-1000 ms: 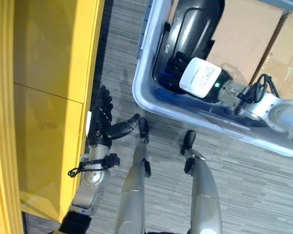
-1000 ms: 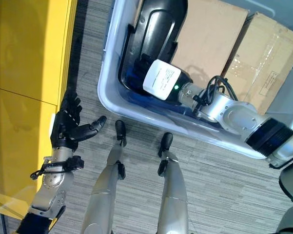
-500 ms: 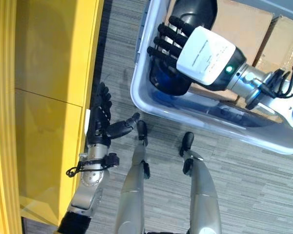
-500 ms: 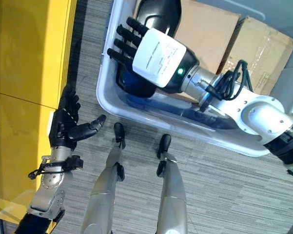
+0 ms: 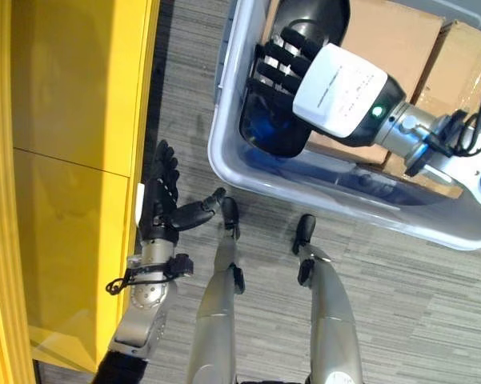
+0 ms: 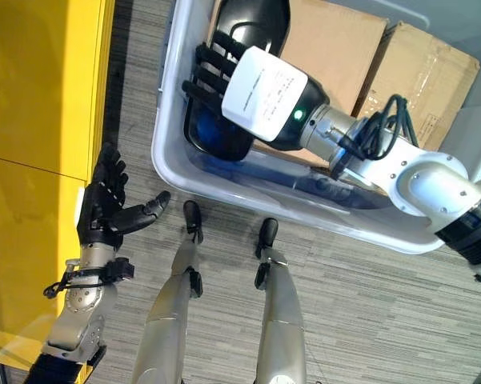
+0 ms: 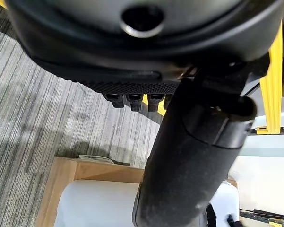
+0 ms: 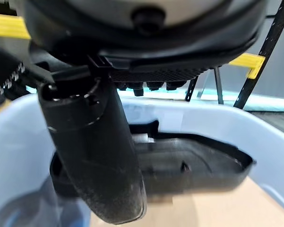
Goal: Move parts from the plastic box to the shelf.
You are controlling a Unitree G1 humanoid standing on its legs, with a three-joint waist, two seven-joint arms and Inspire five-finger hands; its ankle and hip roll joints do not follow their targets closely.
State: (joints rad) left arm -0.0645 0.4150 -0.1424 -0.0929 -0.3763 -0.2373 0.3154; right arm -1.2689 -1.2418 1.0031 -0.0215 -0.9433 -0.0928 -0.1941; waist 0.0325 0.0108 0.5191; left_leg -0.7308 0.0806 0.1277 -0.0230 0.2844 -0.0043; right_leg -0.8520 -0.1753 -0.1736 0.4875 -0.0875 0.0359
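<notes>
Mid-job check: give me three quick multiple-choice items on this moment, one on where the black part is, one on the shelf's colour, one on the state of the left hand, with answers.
1. Where is the black part?
A. Inside the plastic box
B. On the shelf
C. On the floor between box and shelf

2. What colour is the shelf?
A. Blue
B. Yellow
C. White

3. How is the left hand?
A. Curled round a part
B. Pressed flat on the box rim
C. Open and holding nothing

Answers:
1. A, the part lies within the box walls, with the right hand over it.
2. B, the tall panels on the robot's left are yellow.
3. C, its fingers are straight beside the shelf, thumb spread, nothing in it.
</notes>
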